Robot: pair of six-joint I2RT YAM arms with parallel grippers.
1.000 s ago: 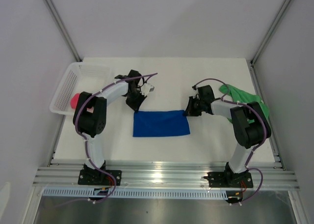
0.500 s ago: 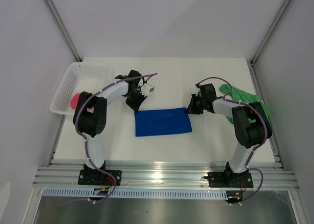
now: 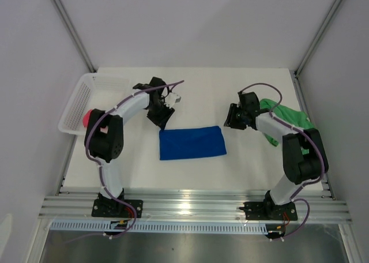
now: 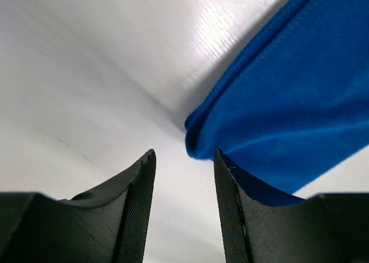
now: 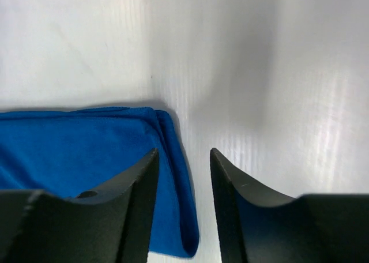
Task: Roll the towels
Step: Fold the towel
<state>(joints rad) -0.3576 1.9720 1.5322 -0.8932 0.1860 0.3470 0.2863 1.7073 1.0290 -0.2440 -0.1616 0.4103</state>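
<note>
Left gripper (image 3: 162, 117) is hovering with jaws apart and gripping nothing, and I'm seeing the same at the right gripper (image 3: 233, 117). White table (image 3: 202, 87) is lying beneath both. Mesh basket (image 3: 78, 98) is sitting left of the left gripper. Blue towel (image 3: 192, 142) is lying folded flat between them, one far corner near each gripper's fingertips. Green towel (image 3: 288, 116) is lying crumpled right of the right gripper. Pink towel (image 3: 85, 119) is showing at the basket's near end.
</note>
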